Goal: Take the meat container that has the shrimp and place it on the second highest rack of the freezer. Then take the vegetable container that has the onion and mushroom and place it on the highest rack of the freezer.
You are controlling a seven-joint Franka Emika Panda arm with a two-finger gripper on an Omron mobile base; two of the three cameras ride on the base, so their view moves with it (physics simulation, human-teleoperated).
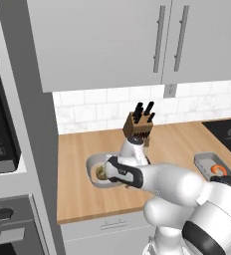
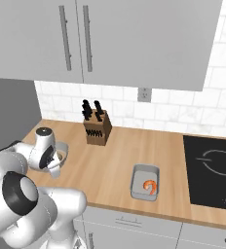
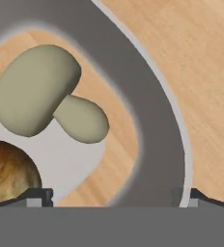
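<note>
The vegetable container (image 1: 91, 165) (image 2: 62, 148) sits at the left of the wooden counter. My gripper (image 1: 106, 174) (image 2: 56, 164) (image 3: 118, 197) points down at it, open, with its fingertips (image 3: 36, 195) straddling the container's grey rim (image 3: 152, 140). Nothing is gripped. Inside lie a pale mushroom (image 3: 36, 89) and a brown onion (image 3: 7, 173). The meat container (image 1: 207, 162) (image 2: 143, 175) with the orange shrimp (image 1: 218, 170) (image 2: 150, 186) rests further right on the counter, well apart from the hand. The freezer and its racks are out of view.
A wooden knife block (image 1: 139, 128) (image 2: 97, 130) stands at the tiled back wall. A black cooktop (image 1: 229, 132) (image 2: 212, 168) lies at the right. Grey upper cabinets (image 1: 112, 40) hang above the counter. A built-in oven column (image 1: 3, 149) rises at the left.
</note>
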